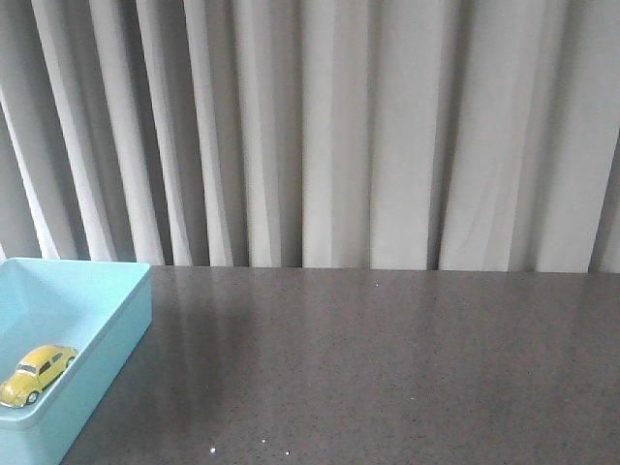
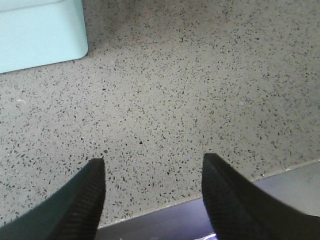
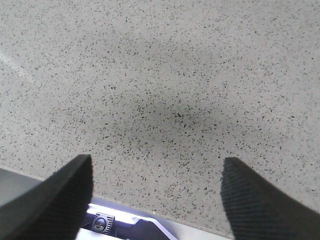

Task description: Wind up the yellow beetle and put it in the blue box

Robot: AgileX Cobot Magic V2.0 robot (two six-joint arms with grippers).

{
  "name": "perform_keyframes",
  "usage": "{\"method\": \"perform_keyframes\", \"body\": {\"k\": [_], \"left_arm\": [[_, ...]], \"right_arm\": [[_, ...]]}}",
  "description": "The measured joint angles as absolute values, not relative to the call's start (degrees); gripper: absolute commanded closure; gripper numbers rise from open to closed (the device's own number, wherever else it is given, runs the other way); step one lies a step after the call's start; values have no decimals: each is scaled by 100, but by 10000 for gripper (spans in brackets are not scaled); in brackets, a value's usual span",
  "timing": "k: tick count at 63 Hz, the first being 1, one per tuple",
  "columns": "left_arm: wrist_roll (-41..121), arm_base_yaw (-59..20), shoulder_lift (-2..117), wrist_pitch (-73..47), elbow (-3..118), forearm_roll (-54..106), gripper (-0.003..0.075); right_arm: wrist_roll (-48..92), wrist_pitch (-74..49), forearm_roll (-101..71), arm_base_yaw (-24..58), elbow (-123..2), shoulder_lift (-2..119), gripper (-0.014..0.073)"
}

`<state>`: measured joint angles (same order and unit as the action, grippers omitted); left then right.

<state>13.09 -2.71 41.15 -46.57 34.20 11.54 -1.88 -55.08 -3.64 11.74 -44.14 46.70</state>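
The yellow beetle (image 1: 37, 373) lies inside the blue box (image 1: 116, 334) at the table's near left in the front view, wheels down, nose toward the near left. A corner of the blue box (image 2: 40, 35) also shows in the left wrist view. My left gripper (image 2: 152, 165) is open and empty over the bare speckled tabletop near its front edge, away from the box. My right gripper (image 3: 156, 165) is open and empty over bare tabletop at the front edge. Neither arm shows in the front view.
The grey speckled table (image 1: 387, 358) stretches right of the box. White pleated curtains (image 1: 339, 126) hang behind its far edge. The table's front edge (image 2: 210, 192) runs just under both grippers, with part of the robot base (image 3: 102, 222) below.
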Motion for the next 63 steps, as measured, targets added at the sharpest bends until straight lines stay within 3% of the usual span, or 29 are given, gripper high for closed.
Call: {"method": "perform_keyframes", "body": {"k": [25,29,63], "left_arm": [[1309,-271,4115,-4185,3391,1142,687],[1309,-271,4115,-4137,3391,1142,729],[1309,-271,4115,-3814,3391,1142,727]], "right_arm": [[-188,-5508,-364,1174,-4414,4670,608],[-188,-5508,-364,1174,-4414,4670,603],[-188,-5508,-364,1174,-4414,4670,601]]}}
